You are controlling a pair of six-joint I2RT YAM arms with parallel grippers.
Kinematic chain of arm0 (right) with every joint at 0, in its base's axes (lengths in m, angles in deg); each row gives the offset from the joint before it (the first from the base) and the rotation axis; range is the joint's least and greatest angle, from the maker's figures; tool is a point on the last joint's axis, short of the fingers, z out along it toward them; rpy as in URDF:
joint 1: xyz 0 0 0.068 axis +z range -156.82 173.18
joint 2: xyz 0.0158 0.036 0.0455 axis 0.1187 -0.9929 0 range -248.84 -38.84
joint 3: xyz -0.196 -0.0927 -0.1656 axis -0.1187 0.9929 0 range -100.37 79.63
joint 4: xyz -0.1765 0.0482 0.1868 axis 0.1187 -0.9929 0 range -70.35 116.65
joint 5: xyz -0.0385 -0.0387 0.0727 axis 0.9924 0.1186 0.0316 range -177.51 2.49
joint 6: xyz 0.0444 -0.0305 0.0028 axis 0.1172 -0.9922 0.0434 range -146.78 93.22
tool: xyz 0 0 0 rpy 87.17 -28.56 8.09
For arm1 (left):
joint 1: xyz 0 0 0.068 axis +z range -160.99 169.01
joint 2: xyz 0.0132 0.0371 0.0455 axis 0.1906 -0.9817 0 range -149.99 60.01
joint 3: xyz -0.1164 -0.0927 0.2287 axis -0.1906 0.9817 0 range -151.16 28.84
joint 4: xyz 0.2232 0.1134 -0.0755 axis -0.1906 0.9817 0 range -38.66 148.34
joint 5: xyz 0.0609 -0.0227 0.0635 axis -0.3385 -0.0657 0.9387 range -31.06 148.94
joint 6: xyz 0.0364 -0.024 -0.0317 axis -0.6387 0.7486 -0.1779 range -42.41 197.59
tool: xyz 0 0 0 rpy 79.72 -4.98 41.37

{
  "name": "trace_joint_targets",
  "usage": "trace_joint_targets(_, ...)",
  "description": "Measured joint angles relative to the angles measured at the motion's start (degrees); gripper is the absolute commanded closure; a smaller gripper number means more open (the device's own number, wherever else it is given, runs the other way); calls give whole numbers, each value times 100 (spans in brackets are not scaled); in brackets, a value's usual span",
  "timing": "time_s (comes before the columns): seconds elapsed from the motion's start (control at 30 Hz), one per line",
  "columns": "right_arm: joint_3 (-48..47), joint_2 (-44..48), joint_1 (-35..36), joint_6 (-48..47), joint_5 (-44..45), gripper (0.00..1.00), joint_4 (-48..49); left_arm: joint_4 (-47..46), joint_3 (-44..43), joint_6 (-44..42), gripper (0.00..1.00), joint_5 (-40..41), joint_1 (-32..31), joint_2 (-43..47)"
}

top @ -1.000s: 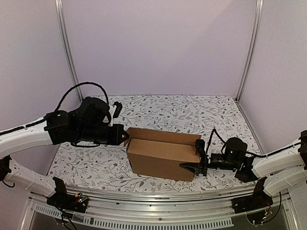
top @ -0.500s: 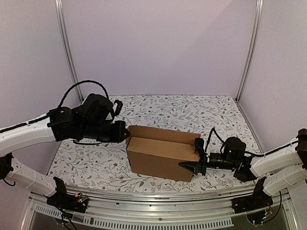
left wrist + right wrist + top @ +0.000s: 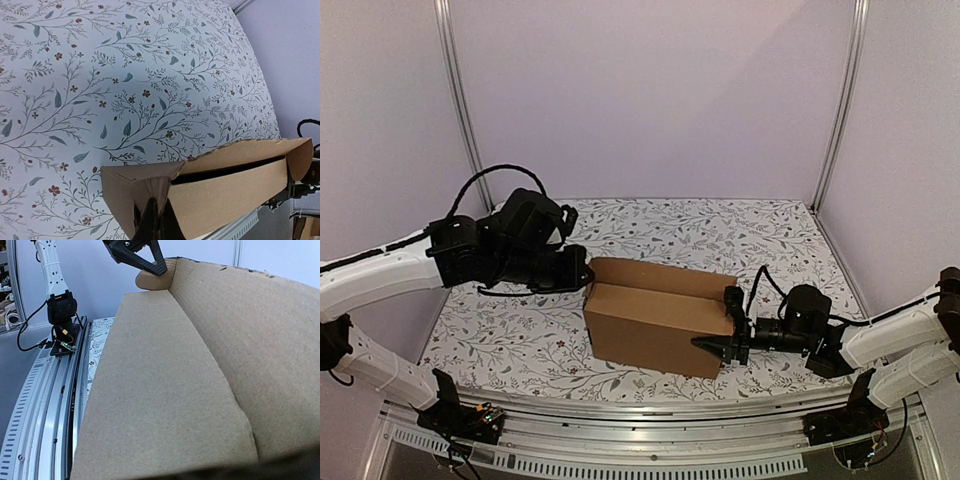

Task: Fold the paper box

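Note:
The paper box (image 3: 655, 320) is a brown cardboard box lying across the middle of the table, its top panel folded over and its rear wall standing behind. My left gripper (image 3: 582, 276) is at the box's left end, shut on a small end flap (image 3: 150, 187). In the right wrist view the left gripper (image 3: 150, 267) pinches that rounded tab at the far end. My right gripper (image 3: 723, 325) is at the box's right end, with its jaws apart across the end of the box. Cardboard (image 3: 160, 390) fills the right wrist view and hides the fingers.
The floral tablecloth (image 3: 720, 235) covers the table. Purple walls close in the back and both sides. A metal rail (image 3: 650, 440) runs along the near edge, with the arm bases at its two ends.
My left arm has swung a little to the right and up, staying at the box's left end. My right gripper has edged slightly left against the right end. The box has hardly moved.

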Motion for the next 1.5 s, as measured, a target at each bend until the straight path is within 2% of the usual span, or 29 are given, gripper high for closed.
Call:
trace_joint_targets(0.6, -59, -39, 11, -66, 9, 50, -50, 448, -374, -330, 100, -72, 42, -205)
trace_joint_targets(1.5, -286, -68, 105, -149, 48, 49, -369, -535, 822, -450, 100, 46, -26, 656)
